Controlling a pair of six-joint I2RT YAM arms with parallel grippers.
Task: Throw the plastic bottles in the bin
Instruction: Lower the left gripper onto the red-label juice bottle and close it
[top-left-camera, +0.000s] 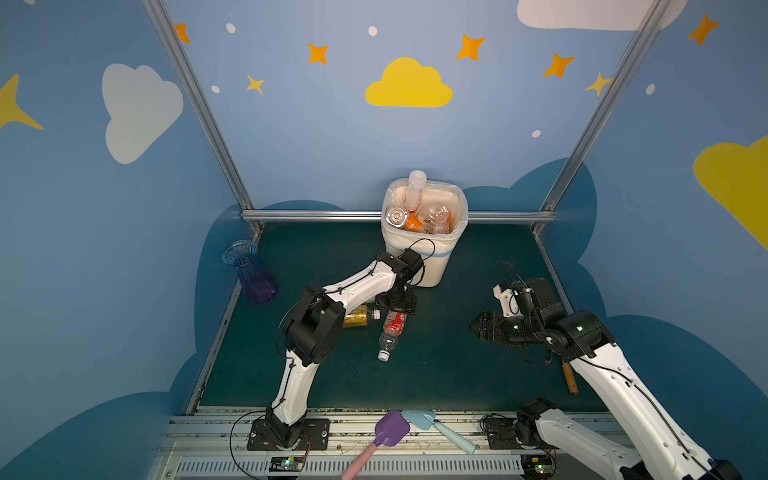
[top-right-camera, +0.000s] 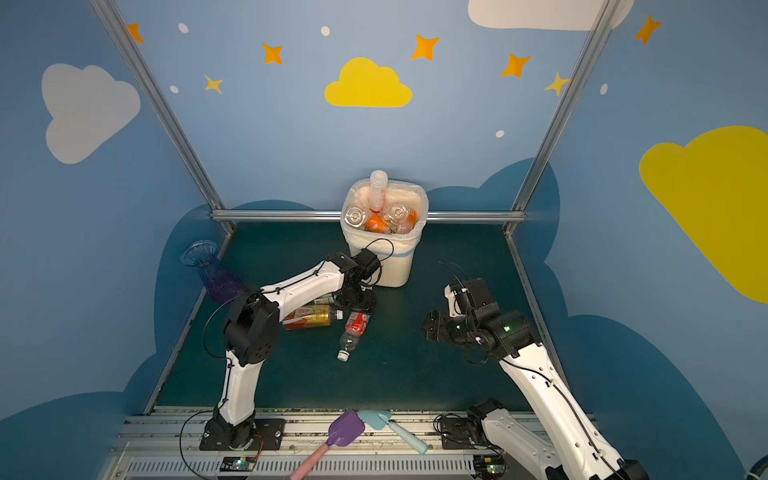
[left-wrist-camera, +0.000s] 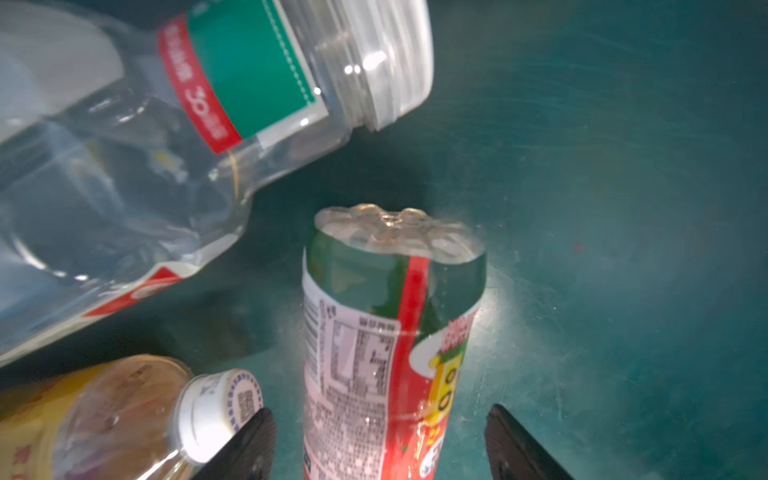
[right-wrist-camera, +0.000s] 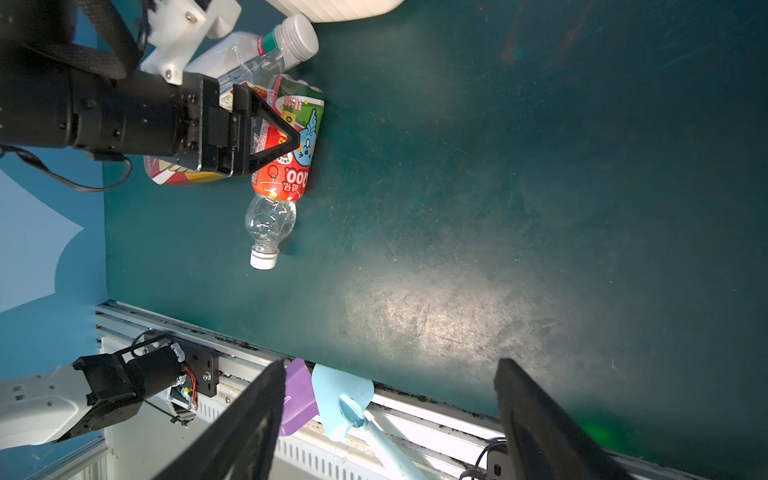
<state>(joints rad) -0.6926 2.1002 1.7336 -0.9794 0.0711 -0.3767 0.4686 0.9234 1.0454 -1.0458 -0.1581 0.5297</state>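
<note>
The off-white bin (top-left-camera: 432, 266) (top-right-camera: 399, 266) stands at the back of the green mat, with several plastic bottles (top-left-camera: 415, 195) piled in it. Three more bottles lie in front of it. A red-labelled one (top-left-camera: 392, 328) (left-wrist-camera: 390, 332) (right-wrist-camera: 286, 153) lies between the fingers of my left gripper (top-left-camera: 397, 307) (left-wrist-camera: 380, 415), which is open with a gap on each side. A yellow-brown bottle (top-left-camera: 357, 318) (left-wrist-camera: 104, 415) and a clear green-labelled one (left-wrist-camera: 166, 145) (right-wrist-camera: 266, 54) lie beside it. My right gripper (top-left-camera: 473, 326) (right-wrist-camera: 390, 368) hovers open and holds nothing.
A blue-purple vase (top-left-camera: 249, 270) stands at the mat's left edge. Purple (top-left-camera: 390, 428) and light-blue (top-left-camera: 419, 419) toy shovels lie on the front rail. A brown stick (top-left-camera: 570, 378) lies under the right arm. Metal frame posts border the mat.
</note>
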